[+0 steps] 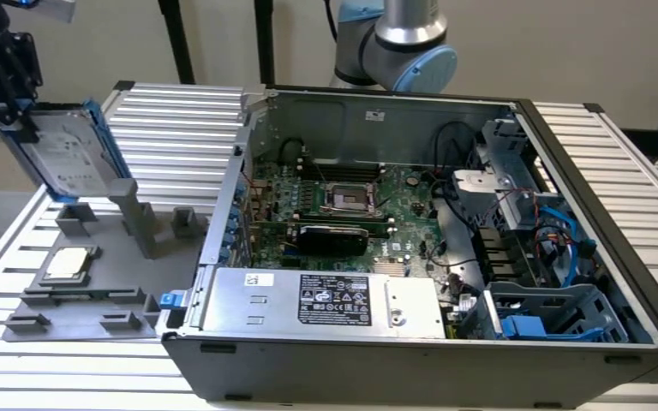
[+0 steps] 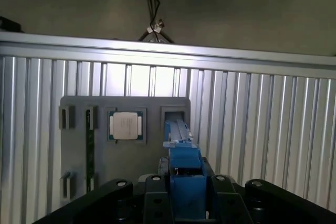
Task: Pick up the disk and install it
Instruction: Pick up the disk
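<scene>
Hanging in the end effector (image 1: 20, 124), the disk (image 1: 68, 156) bears unreadable print.

Exterior view: bright, even, diffuse light. Soft, short shadows beside the grey fixture blocks (image 1: 134, 214) on the bench (image 1: 181, 120). The computer case (image 1: 397, 116) interior is mildly shaded under its front wall.

Wrist view: dimmer, the background a dull grey. Hard glare washes out the bench slats in one patch, fading sideways. The gripper (image 2: 185, 203) reads almost black; the disk (image 2: 185, 163) shows saturated blue.
</scene>
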You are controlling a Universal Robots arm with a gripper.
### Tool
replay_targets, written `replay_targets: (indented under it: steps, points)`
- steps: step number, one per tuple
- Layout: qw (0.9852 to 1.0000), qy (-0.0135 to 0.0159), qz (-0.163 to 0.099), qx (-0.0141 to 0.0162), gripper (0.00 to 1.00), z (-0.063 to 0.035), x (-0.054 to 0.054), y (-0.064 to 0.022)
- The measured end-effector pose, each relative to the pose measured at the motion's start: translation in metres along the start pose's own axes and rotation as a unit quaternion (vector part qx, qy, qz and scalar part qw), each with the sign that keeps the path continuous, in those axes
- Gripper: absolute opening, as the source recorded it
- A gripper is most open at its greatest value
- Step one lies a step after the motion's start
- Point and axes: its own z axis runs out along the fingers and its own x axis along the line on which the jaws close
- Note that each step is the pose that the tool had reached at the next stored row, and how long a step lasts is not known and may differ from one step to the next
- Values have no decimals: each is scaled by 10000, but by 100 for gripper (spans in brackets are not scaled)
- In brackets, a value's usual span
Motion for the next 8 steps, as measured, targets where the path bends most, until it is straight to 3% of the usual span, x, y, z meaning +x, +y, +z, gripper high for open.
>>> replay_targets:
  steps: [8]
  points:
    - [10000, 0, 0, 0, 33, -369, -10, -106]
